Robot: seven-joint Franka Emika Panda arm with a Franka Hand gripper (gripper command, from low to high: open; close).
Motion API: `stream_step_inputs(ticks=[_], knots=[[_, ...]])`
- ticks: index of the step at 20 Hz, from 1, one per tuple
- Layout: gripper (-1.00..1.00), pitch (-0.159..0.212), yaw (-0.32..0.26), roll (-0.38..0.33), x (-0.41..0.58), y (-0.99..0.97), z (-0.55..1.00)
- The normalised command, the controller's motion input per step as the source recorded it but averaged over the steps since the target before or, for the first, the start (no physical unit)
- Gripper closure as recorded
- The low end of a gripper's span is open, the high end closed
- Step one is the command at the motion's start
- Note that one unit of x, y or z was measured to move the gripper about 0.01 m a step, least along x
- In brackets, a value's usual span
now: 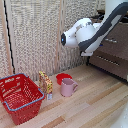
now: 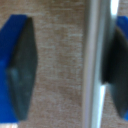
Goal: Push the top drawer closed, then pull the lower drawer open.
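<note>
In the wrist view my gripper [image 2: 67, 70] is open, its dark pads [image 2: 22, 70] on blue fingers standing either side of a slim silver bar handle [image 2: 95, 65]. The bar lies close to one pad, with grey-brown wood-grain drawer front [image 2: 57, 45] behind it. In the exterior view the white arm [image 1: 82, 35] reaches toward the dark drawer unit at that view's right, and the hand itself is hidden there. The top drawer [image 1: 119, 44] and the lower drawer [image 1: 112, 64] show as dark fronts with silver handles. I cannot tell which drawer's handle sits between the fingers.
On the wooden table top stand a red basket [image 1: 20, 95], a pink mug [image 1: 67, 87], a red bowl [image 1: 62, 77] and a small patterned carton [image 1: 46, 82]. A slatted beige screen [image 1: 35, 35] runs behind them.
</note>
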Motion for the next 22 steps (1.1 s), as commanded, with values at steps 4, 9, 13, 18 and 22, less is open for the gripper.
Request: stream_step_inputs(ticks=[4,9,13,18,22], knots=[[1.00,0.000,-0.019,-0.134,0.238,-0.47,0.30],[1.00,0.000,-0.016,-0.123,0.063,-0.61,0.57],[1.00,0.000,-0.025,-0.167,0.001,-0.46,0.59],[1.00,0.012,-0.008,-0.201,-0.001,-0.30,0.24],[1.00,0.049,-0.001,-0.230,-0.048,-0.29,-0.03]])
